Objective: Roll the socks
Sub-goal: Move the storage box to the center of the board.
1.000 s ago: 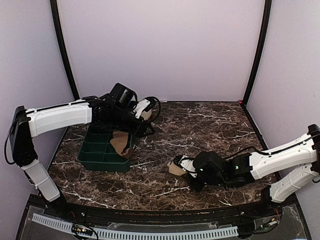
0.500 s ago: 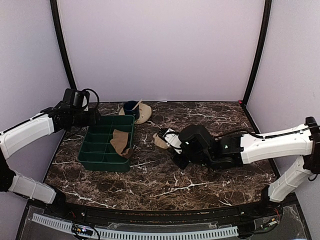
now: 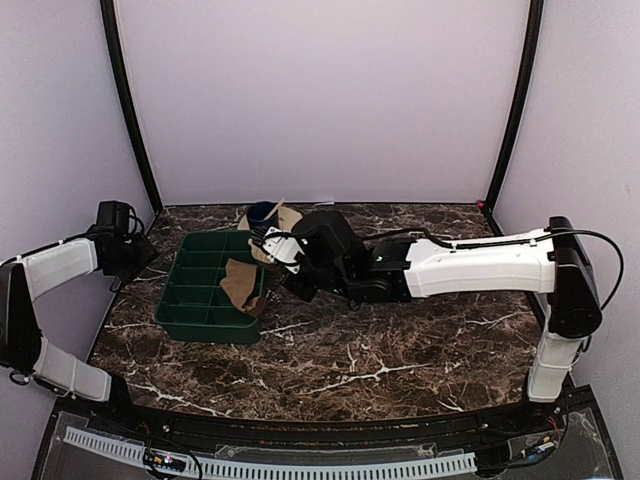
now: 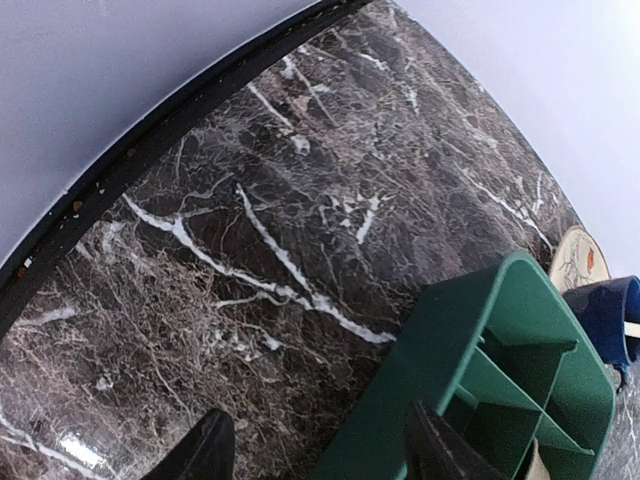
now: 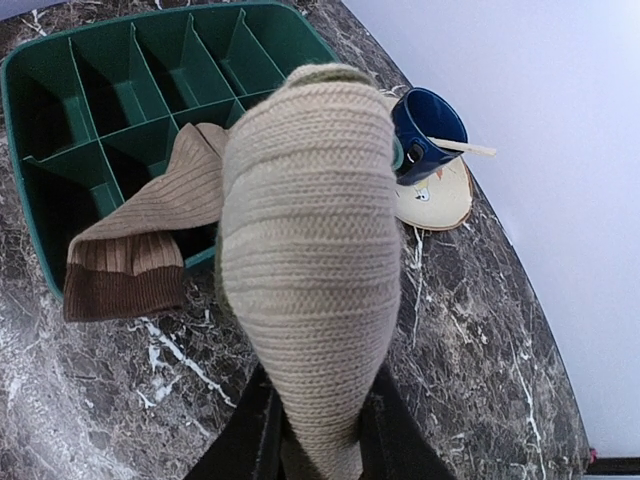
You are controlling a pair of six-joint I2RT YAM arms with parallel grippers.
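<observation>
My right gripper [image 3: 272,250] is shut on a tan rolled sock [image 5: 310,260] and holds it above the table just right of the green divided tray [image 3: 205,300]. The roll [image 3: 262,252] is small in the top view. A second tan sock [image 3: 240,285] with a brown cuff lies flat, draped over the tray's right edge; it also shows in the right wrist view [image 5: 150,225]. My left gripper [image 3: 128,252] is open and empty at the table's far left, beside the tray's left end [image 4: 500,400]; its fingertips [image 4: 205,455] show at the bottom of the left wrist view.
A beige saucer [image 3: 290,218] with a blue cup [image 3: 262,212] stands behind the tray near the back wall; both show in the right wrist view [image 5: 425,130]. The table's straight black edge [image 4: 150,140] runs close to my left gripper.
My right arm has carried the rolled sock from the front centre to the back left, beside the tray. My left arm has drawn back from over the tray to the far left.
</observation>
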